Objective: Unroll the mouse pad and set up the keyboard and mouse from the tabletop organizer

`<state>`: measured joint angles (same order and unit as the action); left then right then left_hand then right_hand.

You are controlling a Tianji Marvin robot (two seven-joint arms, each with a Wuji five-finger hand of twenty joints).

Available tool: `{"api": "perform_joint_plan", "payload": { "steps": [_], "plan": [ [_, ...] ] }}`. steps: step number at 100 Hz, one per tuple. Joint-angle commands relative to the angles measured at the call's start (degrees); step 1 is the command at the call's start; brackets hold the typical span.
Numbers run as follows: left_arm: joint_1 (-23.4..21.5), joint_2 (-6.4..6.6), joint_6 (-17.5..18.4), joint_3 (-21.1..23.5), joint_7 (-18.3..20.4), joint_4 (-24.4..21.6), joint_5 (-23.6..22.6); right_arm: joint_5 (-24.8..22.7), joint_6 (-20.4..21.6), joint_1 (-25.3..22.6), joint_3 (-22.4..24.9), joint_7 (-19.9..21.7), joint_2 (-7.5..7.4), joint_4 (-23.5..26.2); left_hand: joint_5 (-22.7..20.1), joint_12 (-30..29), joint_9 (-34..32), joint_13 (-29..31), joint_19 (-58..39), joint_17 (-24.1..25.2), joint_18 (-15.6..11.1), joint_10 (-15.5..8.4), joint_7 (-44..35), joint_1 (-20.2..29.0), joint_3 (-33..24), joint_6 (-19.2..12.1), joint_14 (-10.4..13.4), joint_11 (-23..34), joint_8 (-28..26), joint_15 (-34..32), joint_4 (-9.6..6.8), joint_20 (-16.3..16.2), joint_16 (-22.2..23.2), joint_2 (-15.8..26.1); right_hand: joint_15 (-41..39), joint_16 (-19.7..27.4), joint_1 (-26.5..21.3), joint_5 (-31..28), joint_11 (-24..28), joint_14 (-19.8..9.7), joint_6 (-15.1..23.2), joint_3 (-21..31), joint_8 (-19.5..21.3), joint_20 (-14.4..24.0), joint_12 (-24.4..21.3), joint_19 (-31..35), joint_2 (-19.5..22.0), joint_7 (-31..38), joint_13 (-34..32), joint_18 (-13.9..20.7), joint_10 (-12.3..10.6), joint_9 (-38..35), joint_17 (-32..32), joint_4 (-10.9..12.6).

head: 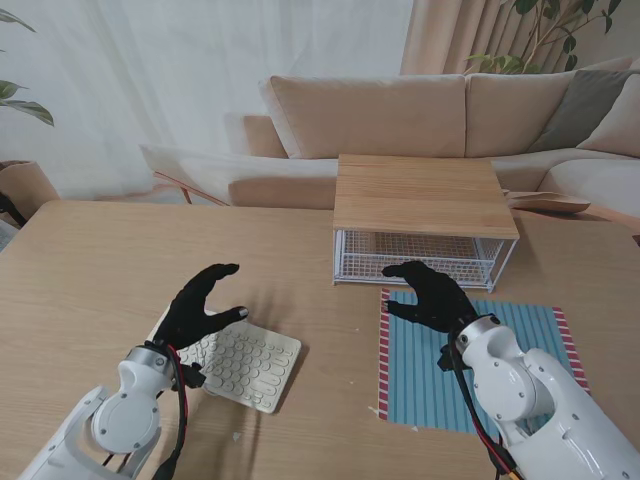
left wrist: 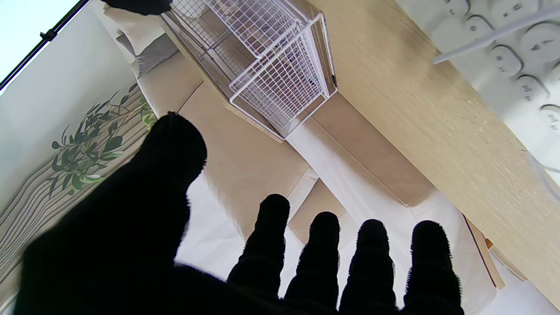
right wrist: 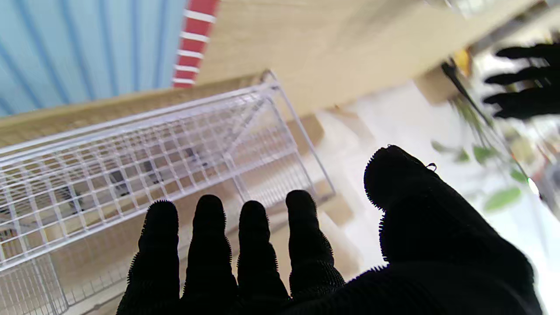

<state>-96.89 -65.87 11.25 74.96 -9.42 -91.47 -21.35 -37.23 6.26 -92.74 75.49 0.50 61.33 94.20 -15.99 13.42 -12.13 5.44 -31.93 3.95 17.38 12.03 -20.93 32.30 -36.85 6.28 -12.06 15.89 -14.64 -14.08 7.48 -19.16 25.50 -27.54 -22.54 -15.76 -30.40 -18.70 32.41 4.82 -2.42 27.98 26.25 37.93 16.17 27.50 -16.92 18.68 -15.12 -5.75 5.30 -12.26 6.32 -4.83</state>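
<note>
Hovering left hand [head: 200, 305]: fingers spread, nothing held, raised over keyboard [head: 245, 365].
Right hand [head: 432, 297]: spread, empty, extended toward organizer [head: 420, 225], over pad [head: 470, 360].

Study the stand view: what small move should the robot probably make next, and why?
Probably reach the right hand forward into the wire basket to look for the mouse. The striped pad already lies flat, the keyboard is out on the table beside the open left hand, and the right hand hovers open at the basket's front.

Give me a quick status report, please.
Left robot hand open above keyboard. Right robot hand open before organizer. Mouse pad unrolled. Mouse not visible.
</note>
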Motion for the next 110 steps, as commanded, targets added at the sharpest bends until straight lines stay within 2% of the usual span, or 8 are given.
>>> {"api": "perform_joint_plan", "payload": {
  "steps": [1, 13, 22, 33, 55, 71, 110],
  "plan": [
    [-0.6, -0.33, 0.3, -0.3, 0.7, -0.8, 0.4, 1.5, 1.0, -1.2, -0.3, 0.6, 1.35, 1.2, 0.8, 0.6, 0.7, -1.2, 0.6, 0.4, 0.0, -2.2, -0.6, -1.6, 0.3, -1.0, 1.6, 0.4, 0.1, 0.9, -2.26, -1.2, -0.9, 1.1, 0.3, 0.2, 2.3, 1.5, -0.1, 0.1, 1.2, 0.0, -1.0, 1.3, 0.1, -2.0, 2.3, -0.4, 0.2, 0.1, 0.1, 0.5, 0.1, 1.8],
    [-0.7, -0.28, 0.6, -0.3, 1.1, -1.0, 0.9, 4.9, 3.7, -2.9, -0.1, -1.5, 2.02, 3.0, 1.4, 0.5, 0.8, -1.1, 0.1, 0.3, -0.2, -2.3, -0.4, -1.8, 0.6, -0.8, 2.3, 0.2, 0.1, 0.9, -2.26, -1.4, -1.0, 1.4, 1.0, 0.5, 4.1, 2.7, -0.4, -0.4, 1.4, -0.9, -1.6, 1.0, 0.0, -2.9, 2.8, -1.0, 0.4, 0.3, -0.2, 0.7, -0.3, 1.6],
    [-0.8, -0.28, 0.9, -0.3, 1.2, -1.1, 1.2, 9.6, 3.7, -4.0, -0.5, -1.9, 2.56, 4.6, 1.7, 0.4, 0.7, -1.0, -0.4, 0.3, -0.1, -2.3, -0.3, -2.0, 0.9, -0.4, 2.1, 0.1, 0.2, 0.9, -2.26, -1.5, -1.0, 1.6, 1.8, 0.8, 5.4, 3.0, -0.7, -0.7, 1.5, -1.8, -2.0, 0.6, -0.2, -4.1, 2.9, -1.3, 0.7, 0.3, -0.4, 0.8, -2.1, 1.4],
    [-1.0, -0.36, 1.1, -0.3, 1.1, -1.2, 1.8, 13.9, 4.0, -4.5, -1.3, -0.6, 2.71, 5.7, 2.1, 0.3, 0.7, -1.0, -0.8, 0.4, -0.1, -2.3, -0.1, -2.2, 1.2, 0.4, 1.9, 0.0, 0.3, 0.7, -2.26, -1.5, -1.1, 2.0, 3.3, 1.6, 5.6, 3.5, -2.1, -1.0, 1.7, -2.5, -2.6, 0.4, -0.7, -5.2, 2.7, -1.8, 1.3, 0.5, -0.9, 0.8, -3.9, 1.6],
    [-1.3, -0.43, 1.4, -0.3, 1.2, -1.6, 2.6, 15.7, 6.4, -3.1, -4.8, -4.3, 3.68, 3.0, 2.3, 0.3, 0.8, -1.1, -1.2, 0.5, 0.0, -2.3, 0.1, -2.2, 1.6, 1.3, 1.8, -0.1, 0.4, 0.6, -2.3, -1.3, -1.2, 2.1, 3.8, 1.8, 6.6, 3.8, -2.9, -1.5, 2.1, -3.4, -2.9, 0.3, -1.0, -5.6, 2.4, -2.2, 1.1, 0.9, -1.4, 1.4, -3.5, 1.7],
    [-1.3, -0.49, 1.4, -0.4, 1.3, -1.7, 3.4, 15.1, 8.5, -1.5, -7.0, -7.5, 4.35, -0.2, 2.4, 0.3, 0.8, -1.1, -1.3, 0.6, 0.1, -2.2, 0.3, -2.2, 1.7, 1.7, 1.7, -0.1, 0.5, 0.7, -2.36, -1.1, -1.3, 2.3, 3.7, 1.8, 7.2, 3.3, -2.7, -1.6, 3.0, -3.6, -2.9, 0.1, -0.9, -5.8, 1.8, -2.0, 0.5, 0.7, -1.6, 1.0, -2.9, 1.8],
    [-1.4, -0.49, 0.9, -0.3, 1.5, -1.7, 3.8, 14.3, 7.9, -0.1, -8.4, -7.1, 4.24, -2.6, 2.1, 0.2, 0.8, -1.2, -1.2, 0.7, 0.2, -2.1, 0.5, -2.1, 2.0, 2.2, 1.7, -0.2, 0.7, 0.8, -2.48, -0.7, -1.4, 2.5, 3.7, 1.8, 6.6, 2.9, -2.6, -1.4, 3.2, -3.5, -2.9, -0.1, -0.8, -6.2, 1.7, -1.8, 0.4, 0.4, -1.7, 0.5, -3.1, 1.9]
  ]
}}
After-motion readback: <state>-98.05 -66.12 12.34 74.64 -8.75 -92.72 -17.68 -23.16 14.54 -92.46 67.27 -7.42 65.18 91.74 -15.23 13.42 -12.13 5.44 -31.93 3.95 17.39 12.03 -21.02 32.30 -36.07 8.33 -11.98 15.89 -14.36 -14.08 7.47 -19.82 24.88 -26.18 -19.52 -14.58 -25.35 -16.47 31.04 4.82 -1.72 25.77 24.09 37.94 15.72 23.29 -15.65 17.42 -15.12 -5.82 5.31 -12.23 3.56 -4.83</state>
